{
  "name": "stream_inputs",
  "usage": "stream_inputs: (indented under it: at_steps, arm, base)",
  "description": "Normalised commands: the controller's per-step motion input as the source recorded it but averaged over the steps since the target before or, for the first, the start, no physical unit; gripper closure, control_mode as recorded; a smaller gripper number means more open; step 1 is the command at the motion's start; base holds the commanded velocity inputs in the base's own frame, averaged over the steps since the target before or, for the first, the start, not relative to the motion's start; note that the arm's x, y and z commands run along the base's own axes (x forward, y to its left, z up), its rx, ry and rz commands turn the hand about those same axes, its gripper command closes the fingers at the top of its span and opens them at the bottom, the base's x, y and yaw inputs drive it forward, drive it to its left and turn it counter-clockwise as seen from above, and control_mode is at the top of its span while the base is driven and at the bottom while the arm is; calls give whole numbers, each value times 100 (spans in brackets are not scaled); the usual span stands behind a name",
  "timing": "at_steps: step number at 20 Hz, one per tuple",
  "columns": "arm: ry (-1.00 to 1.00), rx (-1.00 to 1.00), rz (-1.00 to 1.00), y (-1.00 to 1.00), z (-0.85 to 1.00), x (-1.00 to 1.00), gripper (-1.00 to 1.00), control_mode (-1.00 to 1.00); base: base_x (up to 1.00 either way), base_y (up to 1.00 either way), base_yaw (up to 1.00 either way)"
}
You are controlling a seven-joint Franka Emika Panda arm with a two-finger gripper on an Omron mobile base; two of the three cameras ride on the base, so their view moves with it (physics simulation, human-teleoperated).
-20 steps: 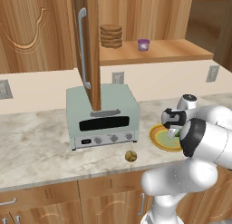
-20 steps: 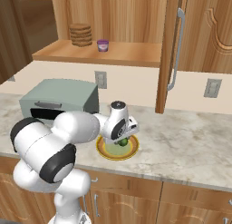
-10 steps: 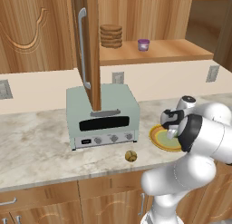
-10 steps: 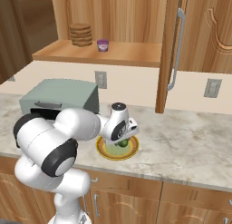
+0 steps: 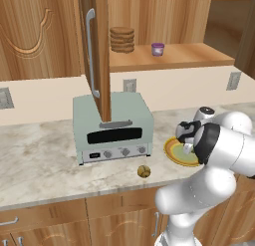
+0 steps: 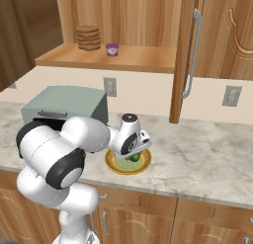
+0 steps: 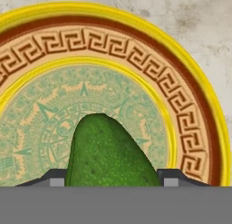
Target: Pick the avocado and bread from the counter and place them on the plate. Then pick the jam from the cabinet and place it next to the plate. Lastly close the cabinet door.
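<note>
While avocado (image 7: 106,150) hangs low over plate (image 7: 190,109) centre, risk: release from height lets rounded fruit roll off rim onto counter (image 6: 207,154). Second risk: arm swinging toward bread (image 5: 144,171) clips toaster oven (image 5: 112,125) or open cabinet door (image 5: 97,51). Pincer (image 7: 107,177) clamped on avocado, tips pressed against both flanks. Bread lies at plate's 8 o'clock in left base view, near counter edge. Jam (image 6: 112,49) on cabinet shelf.
</note>
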Motion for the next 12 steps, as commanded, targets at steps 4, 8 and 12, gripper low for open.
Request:
stream_inputs:
  at_steps: [4, 8, 12]
  arm:
    - [0, 0, 0, 0, -5, 0, -100, -100]
    - [0, 2, 0, 0, 0, 0, -100, -100]
    - [-3, 4, 0, 0, 1, 0, -100, -100]
  base:
    - [0, 0, 0]
    - [0, 0, 0]
    - [0, 0, 0]
